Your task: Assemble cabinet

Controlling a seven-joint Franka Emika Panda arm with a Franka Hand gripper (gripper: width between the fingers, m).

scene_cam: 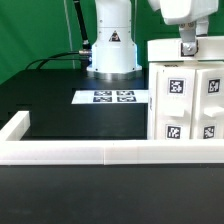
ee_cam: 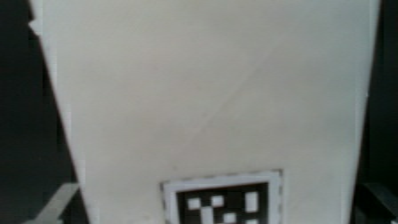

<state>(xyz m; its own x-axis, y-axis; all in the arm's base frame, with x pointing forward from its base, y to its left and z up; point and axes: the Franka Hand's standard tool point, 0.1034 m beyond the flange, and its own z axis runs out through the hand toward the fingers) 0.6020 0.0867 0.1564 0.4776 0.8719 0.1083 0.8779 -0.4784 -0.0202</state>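
The cabinet body (scene_cam: 190,100) is a large white box with several square black-and-white markers, standing at the exterior view's right against the front rail. My gripper (scene_cam: 188,46) hangs straight down over the body's top far edge, at or just above its surface. In the wrist view a white cabinet face (ee_cam: 205,90) fills almost the whole picture, with one marker (ee_cam: 222,205) on it. Only dim slivers of the fingers (ee_cam: 54,205) show at the picture's edges, set wide apart on either side of the white face. The cabinet body is not held.
The marker board (scene_cam: 112,97) lies flat on the black table before the robot base (scene_cam: 110,45). A long low white border rail (scene_cam: 90,152) runs along the front and turns up at the exterior view's left (scene_cam: 12,128).
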